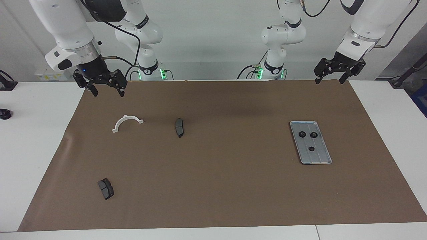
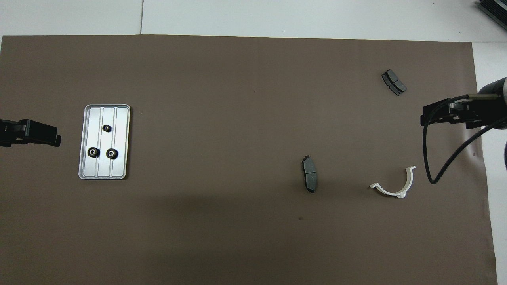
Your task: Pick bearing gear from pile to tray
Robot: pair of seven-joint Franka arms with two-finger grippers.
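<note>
- Your right gripper [image 1: 106,87] hangs in the air over the mat at the right arm's end, fingers spread, holding nothing.
- The bracket [image 1: 127,122] lies flat just under it, toward the table's middle. One pad [image 1: 105,188] lies well farther from the robots; the other pad [image 1: 179,127] sits beside the bracket toward the middle. No gear shows among these parts.
- The tray [image 1: 319,156] lies toward the left arm's end with three gears [image 1: 313,134] in it, two side by side nearer the robots, one alone farther off.
- Expect a gear to be light, rigid and toothed, so it should not slip. You would pinch it across the rim, from above, square and low.
- Your left gripper [image 1: 333,75] waits over the mat at the left arm's end, fingers parted and empty.
- You look done, as I judge it.
</note>
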